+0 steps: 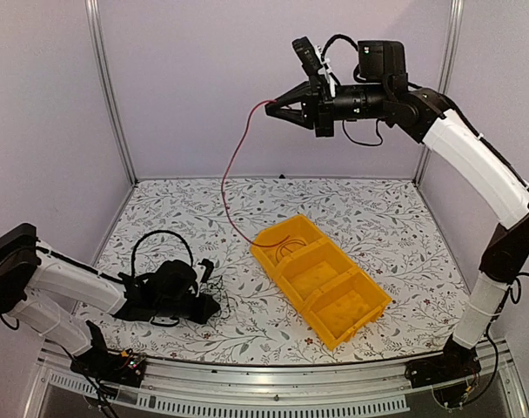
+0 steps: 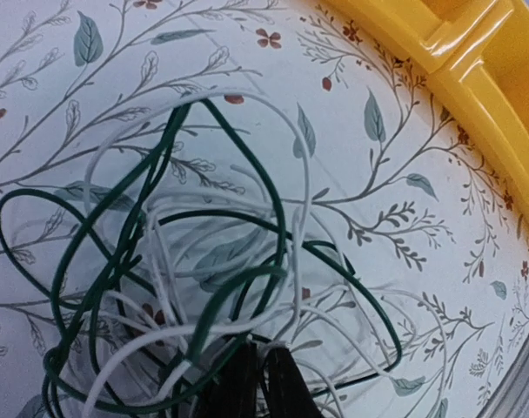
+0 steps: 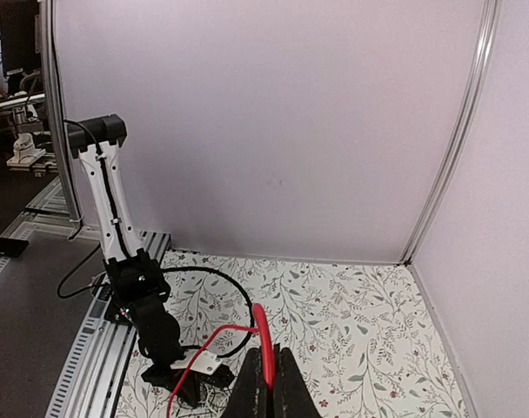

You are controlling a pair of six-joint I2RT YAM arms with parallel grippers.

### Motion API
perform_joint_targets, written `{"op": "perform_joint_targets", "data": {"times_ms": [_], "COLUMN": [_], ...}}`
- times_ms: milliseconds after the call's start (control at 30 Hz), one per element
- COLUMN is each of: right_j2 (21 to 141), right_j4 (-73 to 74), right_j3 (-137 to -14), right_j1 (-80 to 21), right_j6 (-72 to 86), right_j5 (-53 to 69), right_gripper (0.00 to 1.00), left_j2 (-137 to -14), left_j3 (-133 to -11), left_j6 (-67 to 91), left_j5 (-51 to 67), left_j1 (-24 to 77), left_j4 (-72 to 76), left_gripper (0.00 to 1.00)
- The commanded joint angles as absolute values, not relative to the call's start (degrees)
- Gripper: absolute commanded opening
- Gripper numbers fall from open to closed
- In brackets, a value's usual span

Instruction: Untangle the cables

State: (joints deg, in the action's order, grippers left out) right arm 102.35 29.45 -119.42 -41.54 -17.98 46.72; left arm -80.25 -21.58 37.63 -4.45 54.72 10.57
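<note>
My right gripper [image 1: 271,108] is raised high near the back wall, shut on a red cable [image 1: 227,187]. The cable hangs down in a long curve, and its lower end lies in the far-left compartment of the yellow bin [image 1: 366,313]. In the right wrist view the red cable [image 3: 261,329] arches out from between the closed fingers [image 3: 251,387]. My left gripper [image 1: 210,306] lies low on the table at a tangle of cables [image 1: 214,282]. In the left wrist view the white and dark green cables [image 2: 204,287] loop over each other, and the nearly closed fingertips [image 2: 240,379] pinch strands of the tangle.
The yellow bin has three compartments and sits diagonally at centre right; its rim shows in the left wrist view [image 2: 473,83]. The left arm's thick black cord [image 1: 158,237] loops above its wrist. Metal frame posts and lilac walls enclose the floral table [image 1: 378,218].
</note>
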Motion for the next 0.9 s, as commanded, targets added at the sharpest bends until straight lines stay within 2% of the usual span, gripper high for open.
{"op": "perform_joint_targets", "data": {"times_ms": [0, 167, 400, 567, 867], "right_j2": [99.9, 99.5, 98.9, 99.0, 101.1], "right_j4": [23.5, 23.7, 24.2, 23.6, 24.0], "right_j3": [-124.0, -123.1, -116.3, -112.3, -106.1], "right_j1": [-38.5, -36.4, -32.7, -31.7, -30.8], "right_j6": [-12.0, -14.6, -19.3, -22.9, -25.0], "right_j5": [46.3, 43.4, 41.7, 40.5, 39.7], "right_gripper": [0.0, 0.0, 0.0, 0.0, 0.0], "left_j2": [-81.7, -80.0, -76.5, -75.0, -69.9], "left_j3": [-21.6, -22.8, -30.2, -33.5, -35.8], "left_j6": [38.9, 39.1, 38.4, 38.9, 39.6], "left_j5": [-4.3, -5.5, -9.2, -9.9, -13.8], "left_j1": [55.6, 55.7, 55.9, 56.0, 56.1], "left_j4": [11.8, 10.3, 1.0, -4.2, -8.8], "left_gripper": [0.03, 0.05, 0.22, 0.3, 0.33]}}
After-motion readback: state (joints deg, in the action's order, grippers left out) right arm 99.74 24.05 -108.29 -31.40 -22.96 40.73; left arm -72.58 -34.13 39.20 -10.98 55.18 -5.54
